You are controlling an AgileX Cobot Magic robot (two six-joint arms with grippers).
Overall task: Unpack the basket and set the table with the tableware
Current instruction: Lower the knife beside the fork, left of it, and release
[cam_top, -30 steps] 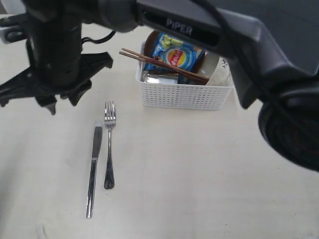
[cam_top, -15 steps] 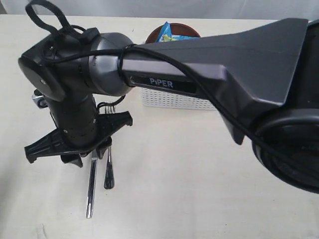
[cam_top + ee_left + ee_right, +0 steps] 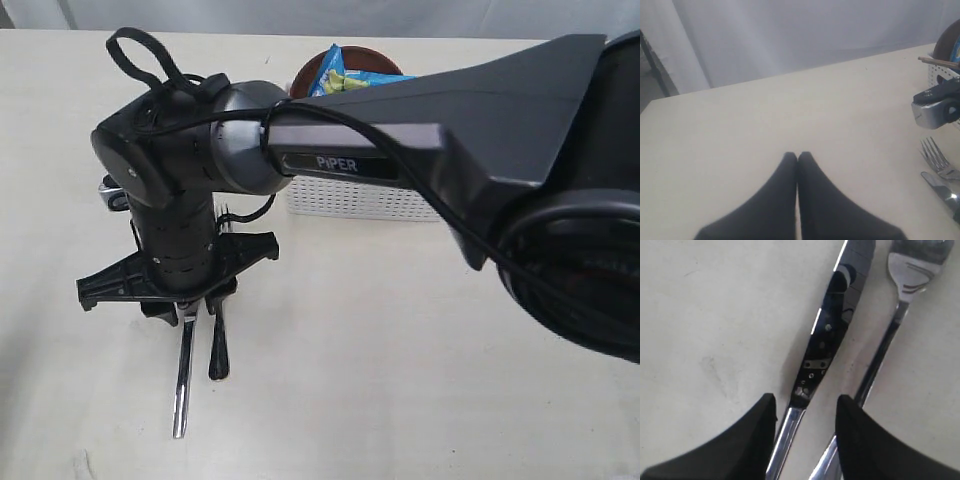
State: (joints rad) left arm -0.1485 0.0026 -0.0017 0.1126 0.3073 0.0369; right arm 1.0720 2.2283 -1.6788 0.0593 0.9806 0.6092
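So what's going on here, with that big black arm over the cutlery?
A two-armed robot is unpacking a white basket and laying the table. A knife and fork lie side by side on the table. The right arm's fingers hang open just above them, one on each side of the knife, not gripping it. The left arm's fingers are shut and empty. A blue chip bag and a brown plate stick up out of the basket.
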